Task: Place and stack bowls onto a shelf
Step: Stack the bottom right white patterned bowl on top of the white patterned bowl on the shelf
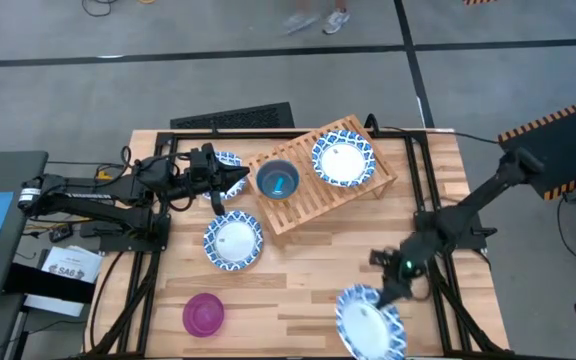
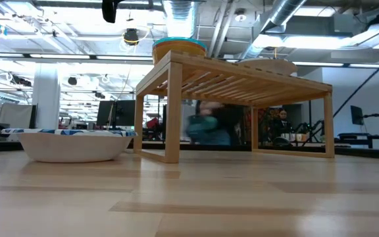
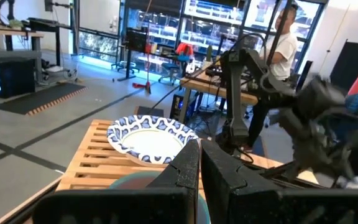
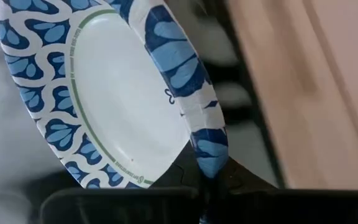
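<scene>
The slatted wooden shelf [image 1: 318, 185] stands at the table's far middle. On it rest a patterned bowl [image 1: 343, 160] and a teal bowl [image 1: 278, 181]; the low view shows the teal bowl [image 2: 179, 41] nested in an orange-yellow one. My left gripper [image 1: 238, 180], shut and empty, hovers at the shelf's left end, just left of the teal bowl [image 3: 126, 182]. Another patterned bowl [image 1: 226, 160] lies partly hidden behind that arm. A third [image 1: 234, 241] sits on the table. My right gripper [image 1: 390, 290], near the table's near right edge, is shut on a fourth patterned bowl [image 1: 370, 322]. My right gripper pinches the patterned bowl by its blue rim [image 4: 205, 152] between its two fingers, one on the inner face and one on the outer. The fingers come slanting down from the far right. The bowl [image 4: 104, 93] stands tilted on edge, seemingly lifted off the table.
A purple bowl [image 1: 203, 313] sits at the near left of the table. A dark perforated panel [image 1: 233, 117] lies beyond the far edge. Bare wood spreads across the table's middle [image 1: 308, 270]. People move in the room behind the shelf [image 2: 209, 128].
</scene>
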